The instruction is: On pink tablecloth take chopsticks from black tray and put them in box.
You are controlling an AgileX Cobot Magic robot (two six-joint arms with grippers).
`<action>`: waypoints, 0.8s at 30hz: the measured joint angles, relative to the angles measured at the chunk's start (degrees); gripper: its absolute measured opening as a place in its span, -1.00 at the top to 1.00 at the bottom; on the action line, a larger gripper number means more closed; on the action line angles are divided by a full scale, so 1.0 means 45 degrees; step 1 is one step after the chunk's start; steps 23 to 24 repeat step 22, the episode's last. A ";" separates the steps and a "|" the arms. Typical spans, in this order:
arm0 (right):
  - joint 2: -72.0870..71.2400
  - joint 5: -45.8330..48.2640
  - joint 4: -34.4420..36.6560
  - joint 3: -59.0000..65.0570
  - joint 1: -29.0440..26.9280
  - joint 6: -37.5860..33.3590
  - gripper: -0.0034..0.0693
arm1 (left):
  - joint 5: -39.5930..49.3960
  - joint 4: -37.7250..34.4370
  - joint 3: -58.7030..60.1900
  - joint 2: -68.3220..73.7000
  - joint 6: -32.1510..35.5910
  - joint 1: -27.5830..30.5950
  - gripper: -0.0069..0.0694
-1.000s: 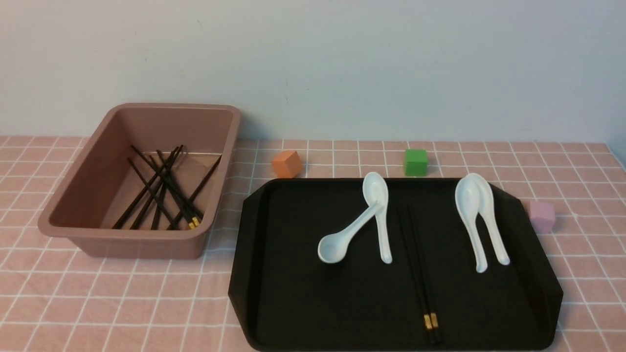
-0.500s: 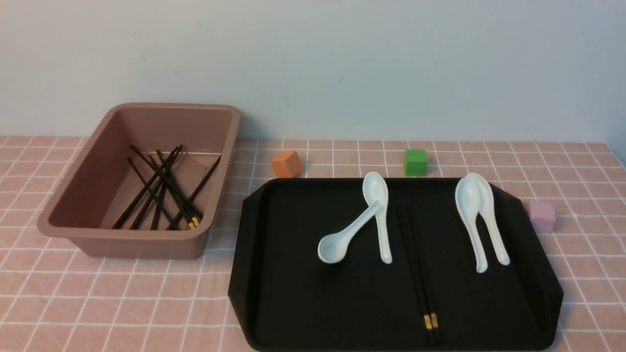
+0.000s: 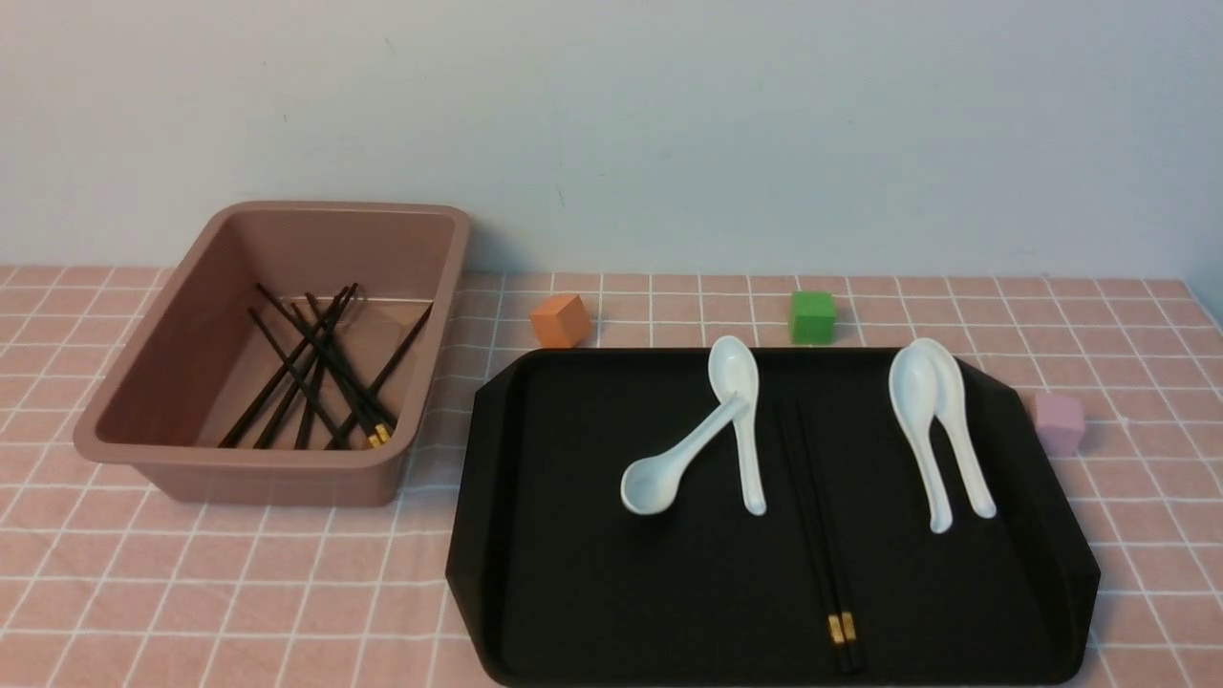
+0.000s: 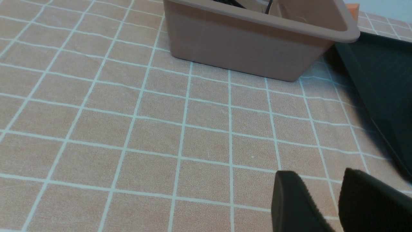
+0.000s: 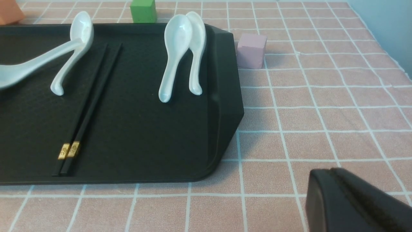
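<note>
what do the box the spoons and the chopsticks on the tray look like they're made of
Box: probably plastic, smooth with a soft sheen and a molded, rolled rim.
Spoons: likely glazed ceramic, glossy white with bright highlights, though melamine could look the same.
Chopsticks: dark and fairly matte with shiny gold bands; lacquered wood or plastic, I can't tell which.

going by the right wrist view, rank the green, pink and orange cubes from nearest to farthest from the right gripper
Nearest to the right gripper first:
1. pink cube, beside the tray's right side
2. green cube, behind the tray
3. orange cube, also behind it, farther left
</note>
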 joint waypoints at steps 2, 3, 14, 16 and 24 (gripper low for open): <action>0.0000 0.0000 0.0000 0.0000 0.0000 0.0000 0.83 | 0.0000 0.0000 0.0000 0.0000 0.0000 0.0000 0.19; 0.0000 0.0000 0.0000 0.0000 0.0000 0.0000 0.83 | 0.0000 0.0000 0.0000 0.0000 0.0000 0.0000 0.19; 0.0000 0.0000 0.0000 0.0000 0.0000 0.0000 0.79 | 0.0000 0.0000 0.0000 0.0000 0.0000 0.0000 0.19; 0.0000 0.0000 0.0000 0.0000 0.0000 0.0000 0.79 | 0.0000 0.0000 0.0000 0.0000 0.0000 0.0000 0.19; 0.0000 0.0000 0.0000 0.0000 0.0000 0.0000 0.76 | 0.0000 0.0000 0.0000 0.0000 0.0000 0.0000 0.19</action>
